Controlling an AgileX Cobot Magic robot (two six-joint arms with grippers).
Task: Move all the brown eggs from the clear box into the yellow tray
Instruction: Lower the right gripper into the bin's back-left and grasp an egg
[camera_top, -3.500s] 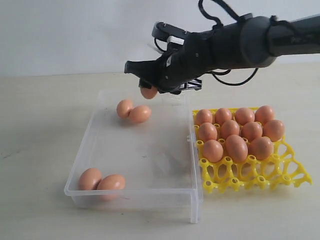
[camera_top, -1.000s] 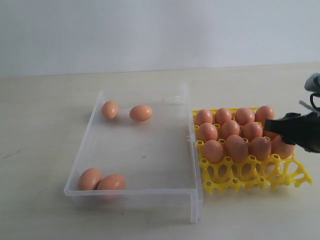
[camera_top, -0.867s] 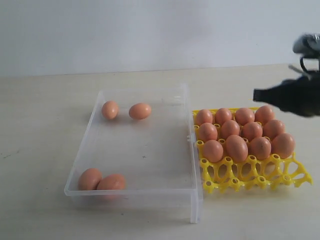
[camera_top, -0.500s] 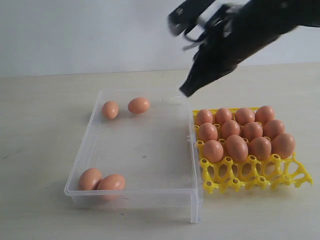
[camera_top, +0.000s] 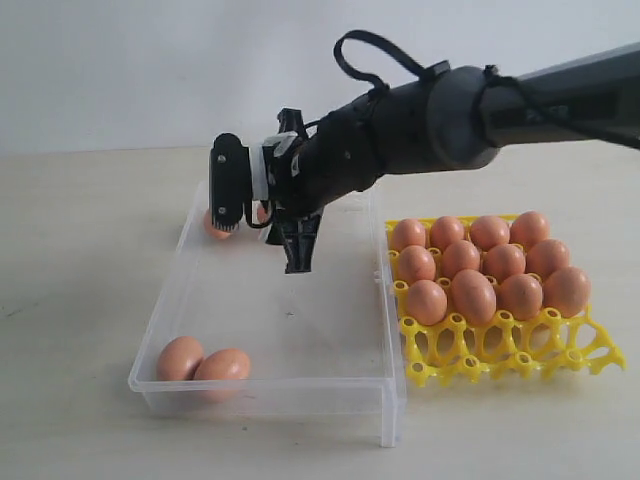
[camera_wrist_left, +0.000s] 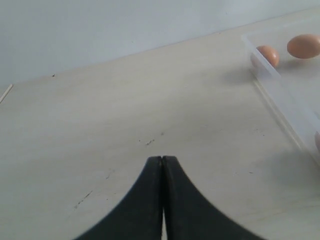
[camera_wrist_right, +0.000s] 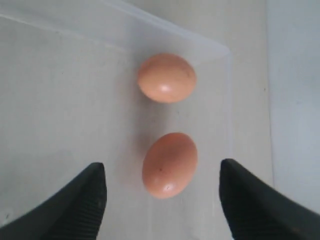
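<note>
Between the black ribbed fingers (camera_wrist_right: 80, 200) of the right gripper (camera_top: 262, 240), which are standing wide apart and gripping nothing, one of the smooth oval light brown eggs (camera_wrist_right: 170, 165) is lying on the box floor. In the right wrist view it is touching neither finger. A second egg (camera_wrist_right: 166, 77) is lying just beyond it, apart from it, near the box corner.

Both are sitting at the far left end of the shallow rectangular clear box (camera_top: 265, 382) of transparent plastic. In the exterior view the gripper and its dark arm are covering most of them.

Count, box: 4 eggs. Two are lying at the far left under the gripper. Two more (camera_top: 200, 362) are lying in the near left corner, touching each other.

Count, tray: 12 eggs. The bright yellow tray (camera_top: 500, 350) of openwork plastic lattice is sitting just beside the box's right wall. Three rows of four cups are each holding one egg (camera_top: 472, 296). The nearest row is showing bare lattice.

Total in view: 16 eggs.

The left gripper (camera_wrist_left: 162, 165) is hanging over the pale tabletop (camera_wrist_left: 100, 125) outside the box. Its two dark fingers are pressing flat together with nothing between them.
</note>
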